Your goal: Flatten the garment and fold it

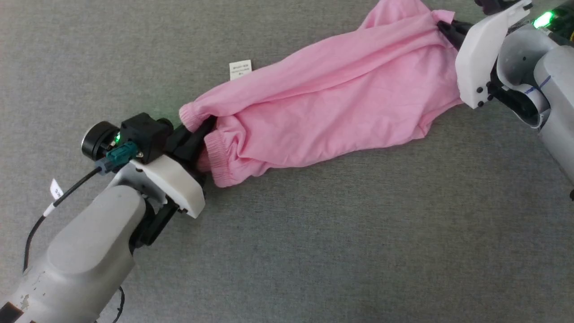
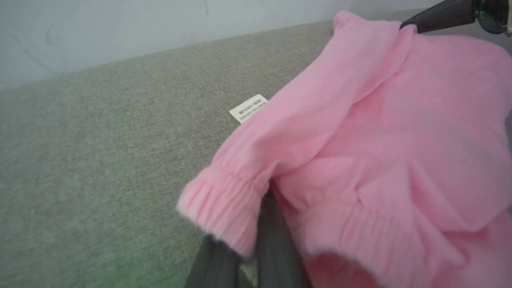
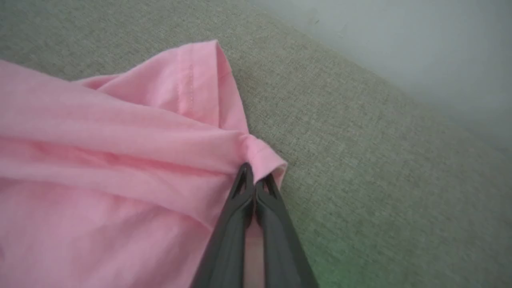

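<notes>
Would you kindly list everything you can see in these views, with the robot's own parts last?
garment: one, light pink, lying lengthwise on the surface between the two grippers
tag: one, white with print, on the surface at the garment's edge
surface: one, grey woven fabric, under everything
wall: one, pale, beyond the surface's far edge
cable: one, black, beside the left forearm
left gripper: one, dark fingers, shut on the garment's gathered elastic end
right gripper: one, dark fingers, shut on the garment's hemmed corner

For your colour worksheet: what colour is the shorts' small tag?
The tag is white with dark print, clearest in the left wrist view.
</notes>
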### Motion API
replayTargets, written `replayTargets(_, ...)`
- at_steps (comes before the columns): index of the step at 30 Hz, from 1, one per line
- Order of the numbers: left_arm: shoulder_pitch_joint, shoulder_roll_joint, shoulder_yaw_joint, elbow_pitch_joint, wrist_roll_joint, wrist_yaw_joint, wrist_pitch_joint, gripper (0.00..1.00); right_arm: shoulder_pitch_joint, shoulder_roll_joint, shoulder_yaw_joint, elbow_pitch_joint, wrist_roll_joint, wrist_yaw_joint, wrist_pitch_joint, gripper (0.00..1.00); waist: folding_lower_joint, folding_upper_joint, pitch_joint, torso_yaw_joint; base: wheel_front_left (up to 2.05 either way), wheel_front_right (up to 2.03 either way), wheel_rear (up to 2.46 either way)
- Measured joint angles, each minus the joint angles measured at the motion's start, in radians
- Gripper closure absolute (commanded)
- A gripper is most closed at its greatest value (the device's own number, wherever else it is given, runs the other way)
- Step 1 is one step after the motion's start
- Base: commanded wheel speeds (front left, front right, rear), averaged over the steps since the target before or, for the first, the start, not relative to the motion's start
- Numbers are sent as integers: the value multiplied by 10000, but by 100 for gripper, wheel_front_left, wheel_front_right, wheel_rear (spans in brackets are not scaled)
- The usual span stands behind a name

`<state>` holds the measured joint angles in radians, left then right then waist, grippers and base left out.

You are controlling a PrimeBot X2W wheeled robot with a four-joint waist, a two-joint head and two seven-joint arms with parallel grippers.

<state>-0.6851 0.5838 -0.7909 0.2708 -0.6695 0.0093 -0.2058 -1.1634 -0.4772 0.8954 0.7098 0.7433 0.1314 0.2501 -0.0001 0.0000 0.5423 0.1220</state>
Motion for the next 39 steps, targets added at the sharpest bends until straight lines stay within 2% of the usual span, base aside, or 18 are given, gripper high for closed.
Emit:
replayTargets(3,4,-86,-8,61,6,-2,-102,100,-89,-61,399,100,244,-4,-439,100,2,0,-52,95,0,0,0)
replayTargets(4,23,-73,-13,84,44,25,-127,71,-88,-121,545,98,330,-4,-610,91,2,0,-111,113,0,0,0)
replayTargets(5,66,-50,-2,92,125,136,-178,0,-78,-180,692,88,422,-2,-763,15,2,0,-182,128,0,0,0)
replayTargets(6,151,-19,10,84,144,249,-230,0,-60,-247,853,56,506,0,-878,15,2,0,-269,141,0,0,0)
replayTargets(7,278,42,27,35,219,395,-253,0,-30,-332,966,-17,614,0,-1034,0,3,0,-372,151,0,0,0)
replayTargets(11,881,401,437,-497,474,1292,-389,0,-3,-938,1429,-568,947,2,-1360,0,2,0,-908,145,0,0,0)
replayTargets(15,1502,746,995,-1684,805,2314,-489,0,-81,-1760,1877,-1440,1333,2,-1070,0,0,0,-1535,82,0,0,0)
replayTargets(20,2376,734,1881,-3064,1597,3870,-512,0,-524,-2575,2502,-2397,1906,2,502,0,-1,0,-2157,46,0,0,0)
replayTargets(23,2931,295,2600,-3661,2094,4648,-512,0,-738,-2920,2886,-2614,2318,2,1937,0,-2,0,-2327,131,0,0,0)
replayTargets(26,3497,-320,3208,-3988,2700,5189,-512,0,-860,-3007,3122,-2587,2709,2,3166,0,-1,0,-2327,282,0,0,0)
replayTargets(29,3944,-1035,3751,-4174,3287,5461,-512,0,-861,-2918,3103,-2270,3143,2,3831,0,-1,0,-2198,459,0,0,0)
replayTargets(33,4441,-1908,4230,-4079,3896,5451,-512,0,-770,-2587,3010,-1597,3492,2,4088,0,1,0,-1938,759,0,0,0)
replayTargets(36,4655,-2529,4656,-3996,4088,5183,-512,0,-543,-2259,2882,-1108,3745,2,4046,0,2,0,-1746,989,0,0,0)
replayTargets(39,4773,-2905,5020,-3883,4372,4755,-512,0,-152,-2075,3043,-794,3741,2,4004,0,2,0,-1593,1209,0,0,0)
